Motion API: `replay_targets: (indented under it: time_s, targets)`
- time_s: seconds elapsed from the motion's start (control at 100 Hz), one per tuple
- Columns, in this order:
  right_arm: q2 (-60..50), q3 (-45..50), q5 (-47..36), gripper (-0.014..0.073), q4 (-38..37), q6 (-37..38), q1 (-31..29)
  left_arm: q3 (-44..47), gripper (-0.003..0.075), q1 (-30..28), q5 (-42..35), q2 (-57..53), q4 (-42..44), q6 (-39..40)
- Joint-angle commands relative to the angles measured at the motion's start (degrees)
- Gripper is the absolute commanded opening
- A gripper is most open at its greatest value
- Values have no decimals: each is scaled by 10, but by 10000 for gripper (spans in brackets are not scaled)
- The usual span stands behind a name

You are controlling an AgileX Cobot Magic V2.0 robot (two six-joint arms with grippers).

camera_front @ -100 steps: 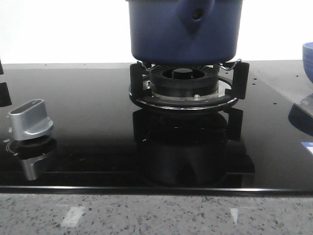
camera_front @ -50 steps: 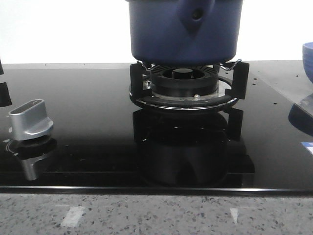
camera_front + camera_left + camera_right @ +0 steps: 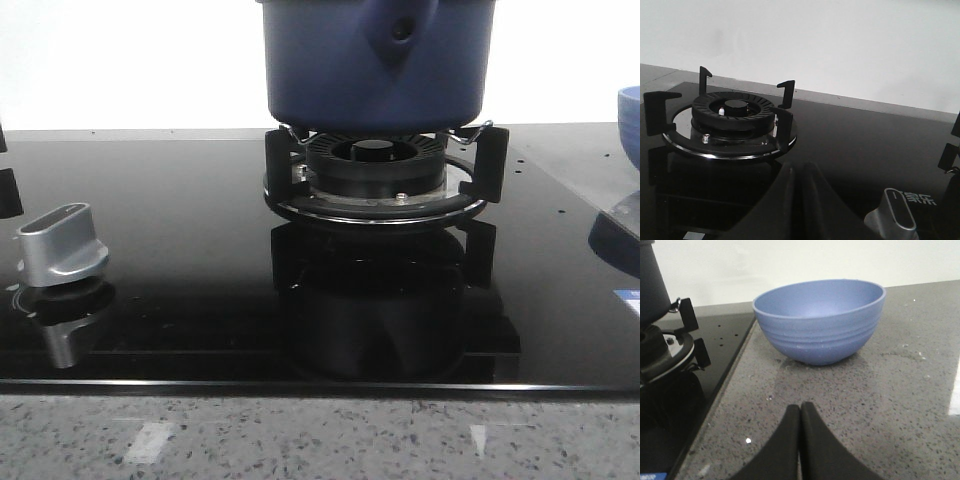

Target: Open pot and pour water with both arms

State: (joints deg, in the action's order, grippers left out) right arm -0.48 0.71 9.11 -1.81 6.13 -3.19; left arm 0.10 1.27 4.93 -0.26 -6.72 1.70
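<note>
The dark blue pot [image 3: 375, 60] stands on the black burner grate [image 3: 378, 175] at the middle of the glass hob. Its handle stub with a round hole [image 3: 400, 30] faces the front camera. Its top is cut off by the frame, so no lid shows. A dark edge of the pot [image 3: 650, 285] also shows in the right wrist view. My left gripper [image 3: 799, 167] is shut and empty, low over the black glass near a second, bare burner [image 3: 732, 117]. My right gripper [image 3: 800, 407] is shut and empty over the grey counter. Neither gripper shows in the front view.
A lighter blue bowl [image 3: 820, 320] stands on the speckled counter right of the hob, just ahead of my right gripper; its edge shows in the front view [image 3: 630, 125]. A silver knob [image 3: 62, 245] rises from the hob at the left, close to my left gripper [image 3: 897, 215].
</note>
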Motion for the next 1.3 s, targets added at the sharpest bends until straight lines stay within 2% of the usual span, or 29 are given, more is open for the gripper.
replay_targets:
  time_s: [0.0, 0.16, 0.25, 0.37, 0.46, 0.64, 0.84, 0.97, 1.04, 1.13, 1.29]
  targets:
    - [-12, 14, -64, -66, 15, -4, 1, 18, -20, -1, -43, -15, -6, 3]
    - [-12, 14, -91, -66, 83, -4, 1, 18, -20, -1, -43, -15, -32, 3]
    - [-12, 14, -127, -66, 137, -4, 1, 18, -20, -1, -43, -15, -69, 3]
    - [-12, 14, -153, -66, 174, -4, 1, 18, -20, -1, -49, -15, -120, 3]
    - [-12, 14, -150, -66, 196, -4, 1, 18, -20, -1, -53, -15, -187, 3]
    - [-12, 3, -135, -66, 264, -4, 1, 13, -20, -1, -74, -15, -373, 3]
    - [9, -74, -15, -55, 242, -25, 1, -47, -20, -1, -42, -5, -364, 2]
    - [79, -134, 39, -54, 232, -33, 1, -120, -20, -1, 12, 44, -313, -6]
    - [127, -177, 60, -55, 227, -67, 1, -171, -20, 0, 62, 89, -302, -36]
    - [190, -238, 87, -55, 223, -114, 1, -245, -20, 7, 126, 153, -308, -114]
    - [267, -325, 131, -55, 223, -129, 1, -351, -20, 27, 198, 254, -356, -251]
